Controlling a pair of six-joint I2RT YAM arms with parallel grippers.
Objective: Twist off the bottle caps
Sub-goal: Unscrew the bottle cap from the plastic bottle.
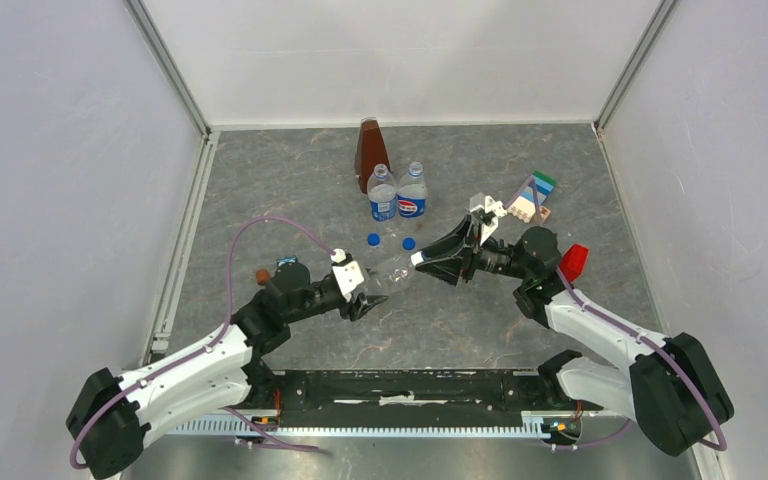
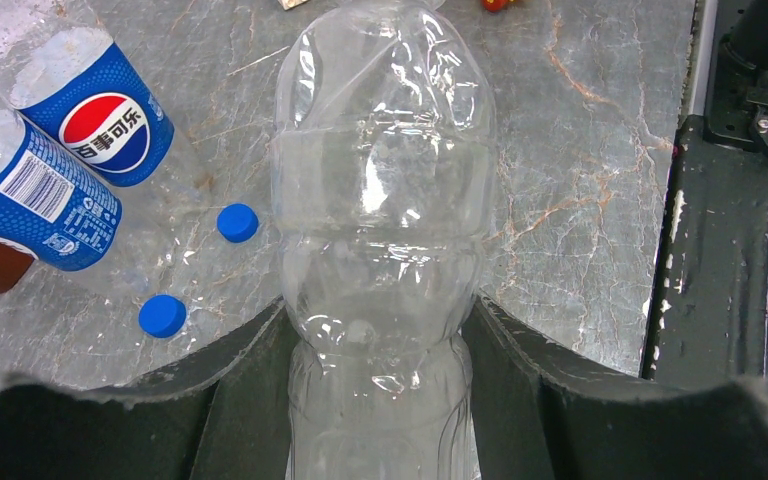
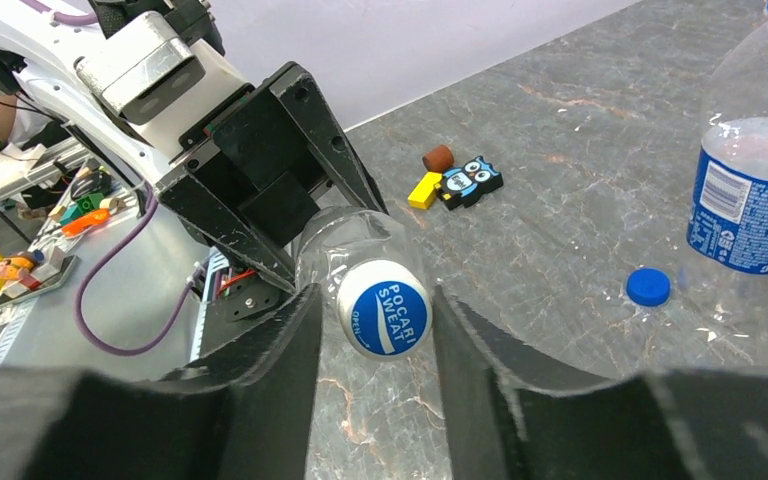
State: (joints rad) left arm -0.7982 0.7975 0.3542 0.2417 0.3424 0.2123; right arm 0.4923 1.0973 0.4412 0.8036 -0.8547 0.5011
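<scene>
The left fingers (image 2: 230,400) are clamped on the body of the unlabelled clear bottle (image 2: 380,200), holding it level above the counter (image 2: 580,150). The right fingers (image 3: 260,390) sit close on either side of its white cap (image 3: 385,315); I cannot tell whether they press it. Beyond the left fingers, a blue cap (image 2: 237,222) and a second blue cap (image 2: 162,316) lie loose on the counter. The labelled bottles (image 2: 110,130) are just beyond them.

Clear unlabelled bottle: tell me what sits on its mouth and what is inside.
A white cap with a blue mark sits on the clear bottle, between the right gripper's fingers. Inside looks empty; the cap covers the mouth.
</scene>
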